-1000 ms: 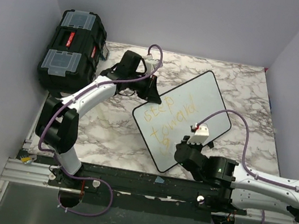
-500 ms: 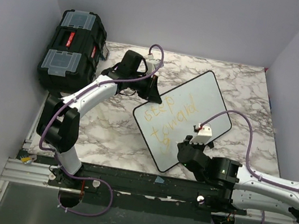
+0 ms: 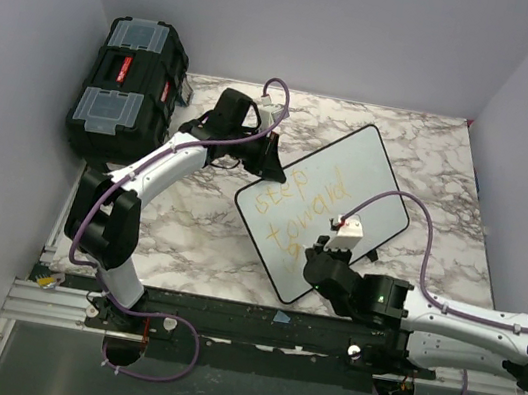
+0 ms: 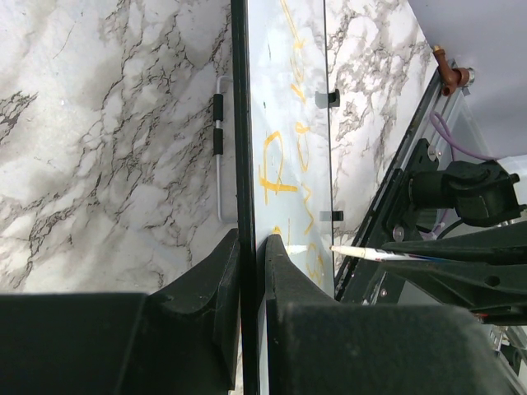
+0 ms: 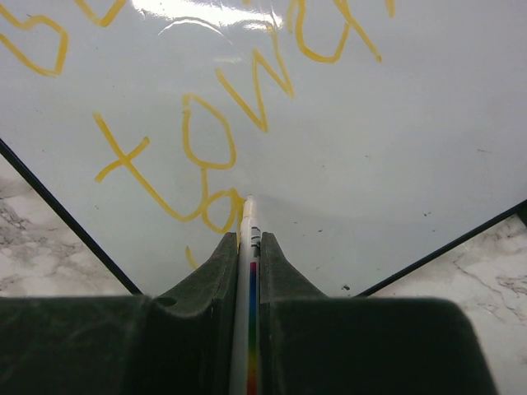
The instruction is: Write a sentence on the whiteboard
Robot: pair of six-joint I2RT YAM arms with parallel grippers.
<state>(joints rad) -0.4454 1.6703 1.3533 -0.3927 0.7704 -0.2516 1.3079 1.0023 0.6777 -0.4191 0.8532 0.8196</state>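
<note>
The whiteboard (image 3: 347, 186) lies tilted on the marble table, and the left wrist view (image 4: 288, 99) shows it edge-on. The sentence (image 3: 299, 201) is yellow-orange writing in two full lines, with a third started near the board's near corner. It also shows in the right wrist view (image 5: 206, 140) and in the left wrist view (image 4: 276, 160). My left gripper (image 3: 272, 163) is shut on the board's far-left rim (image 4: 240, 123). My right gripper (image 3: 319, 261) is shut on a white marker (image 5: 249, 255) with a rainbow stripe. Its tip touches the board by a yellow loop.
A black toolbox (image 3: 126, 83) with clear-lidded compartments stands at the table's back left. A metal wire foot (image 4: 218, 140) sticks out under the board. The aluminium rail (image 3: 64, 301) and arm bases run along the near edge. Purple-grey walls close in left, back and right.
My right gripper has shifted slightly left with the marker over the board's near corner. The left gripper and the board have stayed put.
</note>
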